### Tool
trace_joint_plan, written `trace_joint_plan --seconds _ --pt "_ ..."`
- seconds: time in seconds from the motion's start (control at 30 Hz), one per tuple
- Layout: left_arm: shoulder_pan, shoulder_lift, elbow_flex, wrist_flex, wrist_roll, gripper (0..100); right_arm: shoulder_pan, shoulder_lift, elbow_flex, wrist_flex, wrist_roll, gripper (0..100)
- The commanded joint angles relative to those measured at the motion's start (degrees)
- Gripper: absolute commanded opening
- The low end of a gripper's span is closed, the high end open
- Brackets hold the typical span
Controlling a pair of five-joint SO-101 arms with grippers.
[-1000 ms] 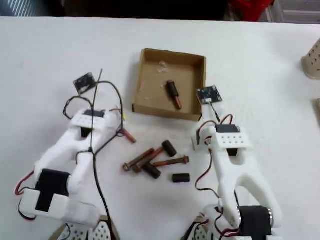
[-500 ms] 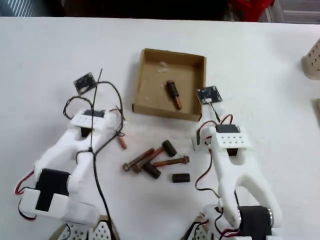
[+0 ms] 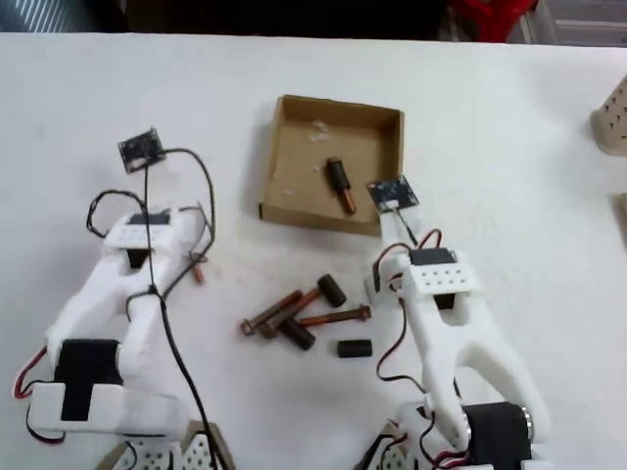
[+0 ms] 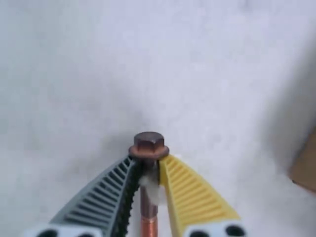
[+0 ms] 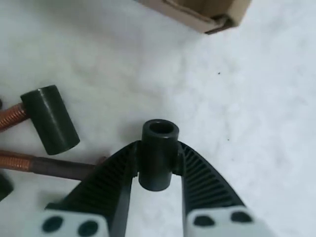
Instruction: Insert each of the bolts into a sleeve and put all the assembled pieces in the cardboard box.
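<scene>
The left gripper (image 4: 148,167) is clenched on a bolt (image 4: 148,144). Its grey and yellow fingers pinch the shaft just under the head. The head sticks out past the tips. From the high view, this bolt hangs over the white counter (image 3: 509,147), well apart from the box (image 3: 272,166) and to the left of the loose parts.

The right gripper (image 5: 158,165) is grasping a black sleeve (image 5: 159,140) by its sides. The open hole of the sleeve points away from the gripper. It is held near a corner of the box.

Some loose bolts (image 3: 333,316) and loose sleeves (image 3: 355,347) lie close together on the counter, between the two arms and just in front of the box. One of these sleeves sits at the end of a bolt.

Inside the box lies one done piece (image 3: 340,183), a bolt with a sleeve on it.
</scene>
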Motion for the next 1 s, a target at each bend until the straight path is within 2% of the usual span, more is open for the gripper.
trace_joint_plan --seconds 0.0,0.2,0.33,0.53,0.83,0.97 --pt "-2.24 -3.47 1.23 -10.46 -2.29 2 -0.57 -5.23 -0.26 -0.31 0.09 1.7" --pt "-0.66 -3.47 7.21 -21.01 -5.63 2 -0.57 -16.48 3.34 -1.98 0.09 1.7" --pt "-0.22 -3.47 7.74 -21.98 -6.59 2 -0.66 -21.05 7.12 -8.75 0.0 1.7" --pt "-0.22 -3.47 7.74 -21.98 -6.59 2 -5.93 -22.02 11.96 -18.95 -0.79 1.7" --pt "-0.4 -3.47 7.74 -21.98 -6.59 2 -7.43 -22.29 21.98 -44.53 -13.36 1.7" --pt "-0.4 -3.47 7.74 -21.98 -6.59 2 -9.45 -21.93 27.52 -57.63 -15.65 1.7"
